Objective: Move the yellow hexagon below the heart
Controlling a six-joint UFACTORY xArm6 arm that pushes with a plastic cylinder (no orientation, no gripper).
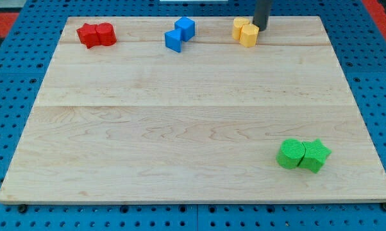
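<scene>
— Where's the yellow hexagon block?

— Up at the view's top, right of centre, on the pale wooden board (193,115). There are two yellow blocks pressed together there: one (240,27) further left and up, one (249,36) lower and right. The lower right one is the hexagon, the upper left one the heart.

— Which way does it point? Any long axis?

— Can't tell for a single block. The pair as a clump runs slantwise, from upper left to lower right.

— And the rod?

— The straight dark rod comes down from the view's top edge, and my tip (261,27) sits right against the yellow pair on its right side, touching or as good as.

— Is a claw open or closed?

— There's no claw on it, only the rod, so nothing clenched or released.

— Any writing or labels?

— None that I can read.

— What else is on the board?

— Two blue blocks (180,34), one cube-like, one triangular, touching, left of the yellow ones. Two red blocks (96,34) touching in the top left corner. Two green blocks (303,154), one rounded, one star-like, touching, near the bottom right. The board lies on a blue pegboard table (13,96).
</scene>
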